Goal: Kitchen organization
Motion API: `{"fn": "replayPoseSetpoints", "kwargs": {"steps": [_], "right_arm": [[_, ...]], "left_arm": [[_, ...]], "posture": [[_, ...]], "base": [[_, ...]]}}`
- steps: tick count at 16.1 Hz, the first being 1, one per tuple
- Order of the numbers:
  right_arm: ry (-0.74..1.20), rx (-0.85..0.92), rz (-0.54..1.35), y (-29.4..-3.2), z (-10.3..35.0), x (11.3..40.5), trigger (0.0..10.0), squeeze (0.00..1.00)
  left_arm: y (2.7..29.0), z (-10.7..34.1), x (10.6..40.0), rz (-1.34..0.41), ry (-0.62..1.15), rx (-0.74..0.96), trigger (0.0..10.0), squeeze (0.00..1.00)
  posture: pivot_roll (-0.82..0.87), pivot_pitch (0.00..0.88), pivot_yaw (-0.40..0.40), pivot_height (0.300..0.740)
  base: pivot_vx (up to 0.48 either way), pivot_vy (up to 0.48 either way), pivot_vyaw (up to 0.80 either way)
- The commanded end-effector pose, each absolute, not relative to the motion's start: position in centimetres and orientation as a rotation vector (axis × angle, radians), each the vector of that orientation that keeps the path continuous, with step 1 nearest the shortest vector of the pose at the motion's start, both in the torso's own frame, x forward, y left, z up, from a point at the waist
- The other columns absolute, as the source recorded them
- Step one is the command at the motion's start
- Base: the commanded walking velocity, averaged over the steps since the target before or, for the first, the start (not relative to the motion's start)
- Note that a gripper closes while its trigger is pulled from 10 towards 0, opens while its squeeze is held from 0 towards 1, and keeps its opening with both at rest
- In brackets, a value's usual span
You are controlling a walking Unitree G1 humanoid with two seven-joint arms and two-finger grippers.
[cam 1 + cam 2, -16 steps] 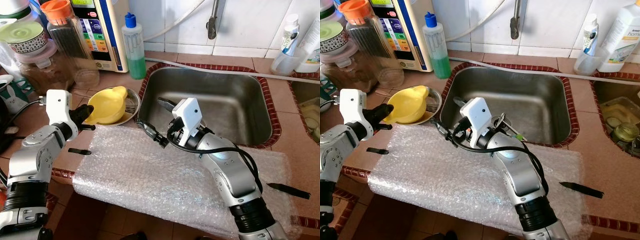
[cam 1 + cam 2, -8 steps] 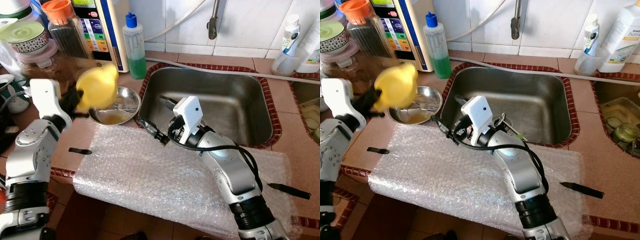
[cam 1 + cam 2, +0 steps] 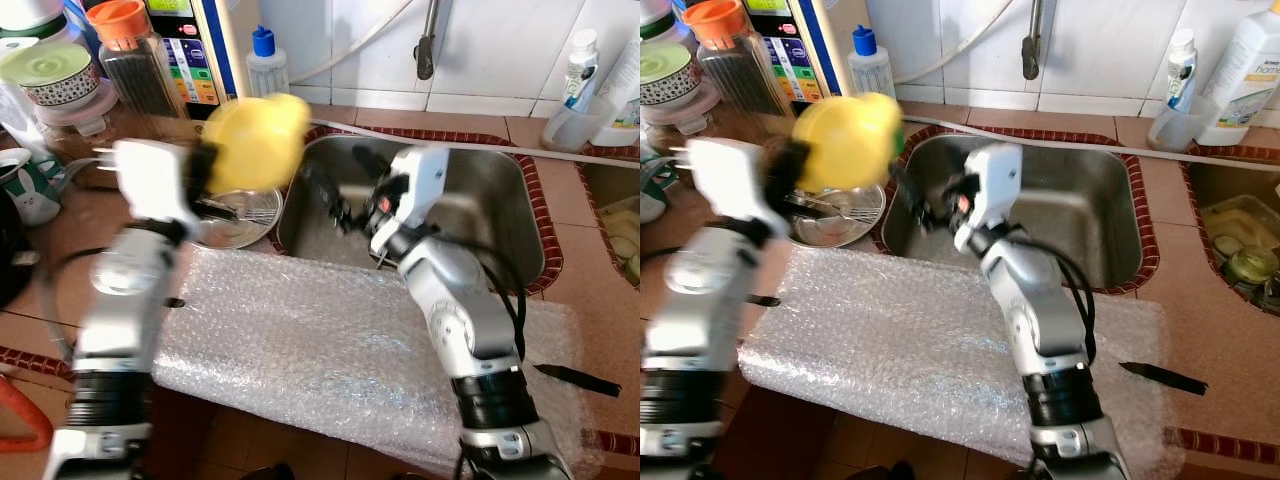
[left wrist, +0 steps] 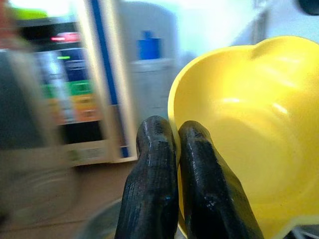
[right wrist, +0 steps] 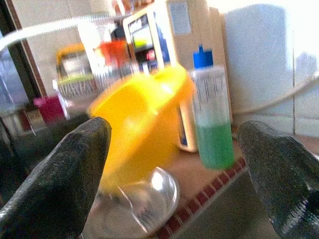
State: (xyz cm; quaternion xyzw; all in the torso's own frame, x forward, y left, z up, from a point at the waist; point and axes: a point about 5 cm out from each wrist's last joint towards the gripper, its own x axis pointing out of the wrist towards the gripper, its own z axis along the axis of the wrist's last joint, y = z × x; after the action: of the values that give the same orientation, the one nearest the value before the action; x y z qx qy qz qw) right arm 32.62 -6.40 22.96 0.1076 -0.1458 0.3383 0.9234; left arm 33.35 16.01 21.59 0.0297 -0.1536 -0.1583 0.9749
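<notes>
Left gripper [image 4: 174,149] pinched tight on rim of yellow bowl [image 3: 255,140], raised upper left of centre above steel dish [image 3: 238,218]. Right gripper [image 3: 335,195] spread wide, empty, over sink [image 3: 500,215].

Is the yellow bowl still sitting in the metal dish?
No, lifted out: the left tool holds the yellow bowl above the metal dish.
</notes>
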Motion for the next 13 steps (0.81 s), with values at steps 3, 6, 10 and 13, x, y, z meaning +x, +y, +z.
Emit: {"fn": "replayPoseSetpoints", "kwargs": {"steps": [3,6,10,13], "right_arm": [[-0.298,0.293,0.701,-5.5,24.1,32.5,10.0,0.00],[-0.239,0.391,0.653,-5.0,24.2,33.0,10.0,0.00],[-0.154,0.471,0.522,-5.3,24.1,34.8,1.8,0.00],[-0.085,0.508,0.465,-5.1,23.9,35.6,0.0,0.00]], "left_arm": [[14.0,21.8,32.9,-0.384,-0.361,0.092,0.0,0.00],[13.2,22.3,32.7,-0.408,-0.414,0.095,0.0,0.00],[12.9,22.4,32.4,-0.409,-0.440,0.076,0.0,0.00],[12.7,22.4,32.4,-0.408,-0.447,0.075,0.0,0.00]], "posture": [[-0.16,0.134,0.114,0.740],[-0.16,0.138,0.117,0.740],[-0.16,0.139,0.115,0.740],[-0.15,0.140,0.111,0.740]], "base": [[0.000,0.000,0.00],[0.000,0.000,0.00],[0.000,0.000,0.00],[0.000,0.000,0.00]]}}
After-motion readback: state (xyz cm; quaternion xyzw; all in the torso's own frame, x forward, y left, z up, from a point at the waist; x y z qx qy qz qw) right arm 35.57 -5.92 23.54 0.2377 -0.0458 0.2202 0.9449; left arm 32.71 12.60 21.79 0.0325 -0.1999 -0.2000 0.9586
